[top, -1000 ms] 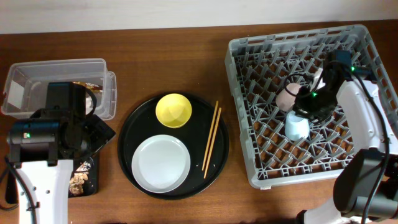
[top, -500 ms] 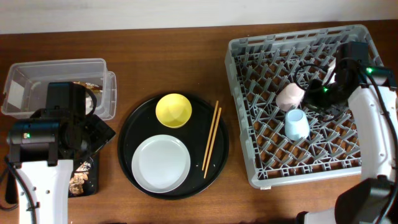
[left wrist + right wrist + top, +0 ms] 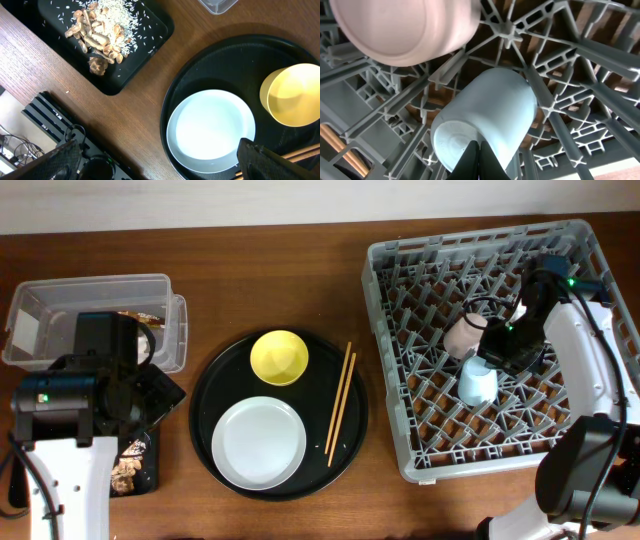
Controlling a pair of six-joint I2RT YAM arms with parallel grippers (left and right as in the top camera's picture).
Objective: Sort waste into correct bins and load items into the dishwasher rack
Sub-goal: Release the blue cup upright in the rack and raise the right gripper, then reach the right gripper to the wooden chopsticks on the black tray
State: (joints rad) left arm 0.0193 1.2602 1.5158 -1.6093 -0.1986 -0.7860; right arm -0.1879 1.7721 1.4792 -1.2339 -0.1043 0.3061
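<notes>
The pale plate [image 3: 258, 442] and yellow bowl [image 3: 279, 357] sit on the round black tray, with the chopsticks [image 3: 340, 403] at its right edge. The light blue cup [image 3: 477, 383] and pink cup [image 3: 464, 336] lie in the grey rack [image 3: 385, 350]. My right gripper [image 3: 492, 348] is just above the blue cup [image 3: 490, 115], fingers closed on its rim; the pink cup [image 3: 405, 30] is beside it. My left gripper [image 3: 160, 395] hangs wide open [image 3: 160, 167] and empty between the shallow black tray [image 3: 150, 45] and the plate [image 3: 210, 131].
The clear tub [image 3: 90, 285] stands at the far left with something golden-brown [image 3: 140, 316] inside, partly hidden by my left arm. Rice and brown chunks [image 3: 100, 30] lie in the shallow black tray [image 3: 135, 465]. The round black tray [image 3: 210, 390] is mid-table.
My right gripper drew back to the right away from the cups, then returned to just above the blue cup. The cups and my left arm have not moved.
</notes>
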